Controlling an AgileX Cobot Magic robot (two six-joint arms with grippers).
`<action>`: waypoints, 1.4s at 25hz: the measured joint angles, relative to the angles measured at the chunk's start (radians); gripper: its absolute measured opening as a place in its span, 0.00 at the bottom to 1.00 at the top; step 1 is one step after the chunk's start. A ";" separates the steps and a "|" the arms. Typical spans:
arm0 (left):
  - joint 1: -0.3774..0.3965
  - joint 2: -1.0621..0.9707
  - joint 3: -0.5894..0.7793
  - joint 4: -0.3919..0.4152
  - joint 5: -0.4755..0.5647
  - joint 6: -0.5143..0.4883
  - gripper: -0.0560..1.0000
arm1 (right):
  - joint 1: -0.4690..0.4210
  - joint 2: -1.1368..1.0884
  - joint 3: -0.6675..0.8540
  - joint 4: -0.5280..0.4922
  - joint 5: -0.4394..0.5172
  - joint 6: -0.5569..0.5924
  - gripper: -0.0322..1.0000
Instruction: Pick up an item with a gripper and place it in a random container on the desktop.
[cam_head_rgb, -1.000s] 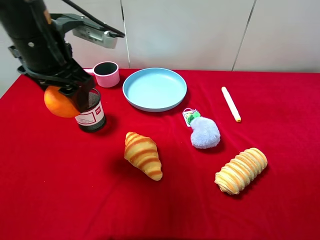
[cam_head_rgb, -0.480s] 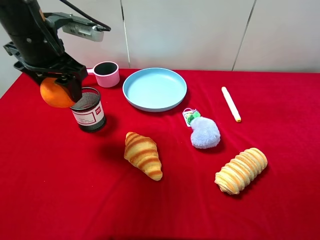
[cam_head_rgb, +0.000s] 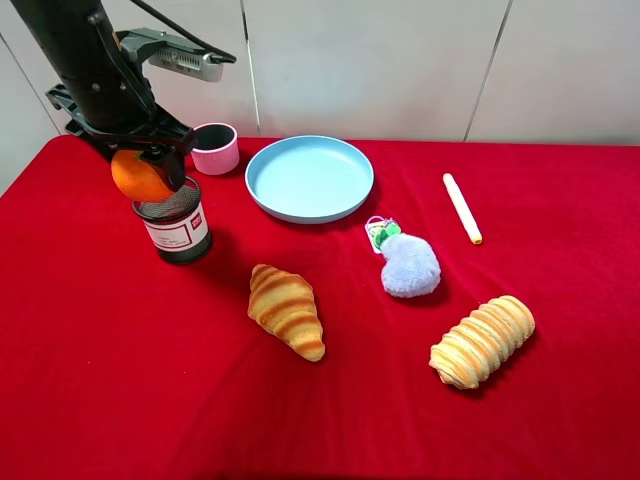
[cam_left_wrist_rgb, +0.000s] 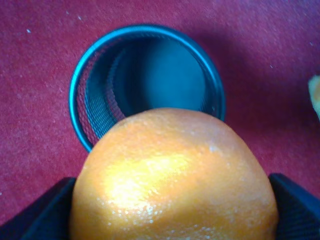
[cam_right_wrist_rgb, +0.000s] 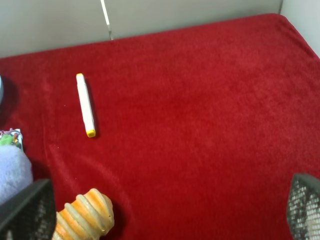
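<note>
The left gripper (cam_head_rgb: 150, 166) is clamped on the orange (cam_left_wrist_rgb: 172, 175), one finger on each side. It holds the fruit just above the black wire-mesh cup (cam_head_rgb: 180, 232), which stands upright near the back-left corner of the red counter (cam_head_rgb: 120, 380). The orange is held high to clear the rim. In the wrist view it covers only one side of the cup's mouth, so it seems not yet centred for a drop. It looks nearly as wide as the opening, so it may rest on the rim instead of sinking in.

The right gripper (cam_right_wrist_rgb: 165, 212) is spread wide with nothing in it, over the right side of the counter and clear of the work.

Count:
- one orange
- two cups: the mesh one and a pink cup (cam_head_rgb: 215, 148) at the back edge
- one light-blue plate (cam_head_rgb: 310, 178)
- one croissant (cam_head_rgb: 287, 310)
- one striped bread roll (cam_head_rgb: 482, 341)
- one blue plush toy (cam_head_rgb: 410, 265)
- one white marker (cam_head_rgb: 462, 208)
</note>
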 joint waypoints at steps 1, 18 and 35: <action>0.007 0.006 0.000 0.000 -0.008 0.001 0.73 | 0.000 0.000 0.000 0.000 0.000 0.000 0.70; 0.022 0.062 0.000 -0.002 -0.120 0.014 0.73 | 0.000 0.000 0.000 0.000 0.000 0.000 0.70; 0.022 0.062 0.000 -0.022 -0.121 0.014 0.94 | 0.000 0.000 0.000 0.000 0.000 0.000 0.70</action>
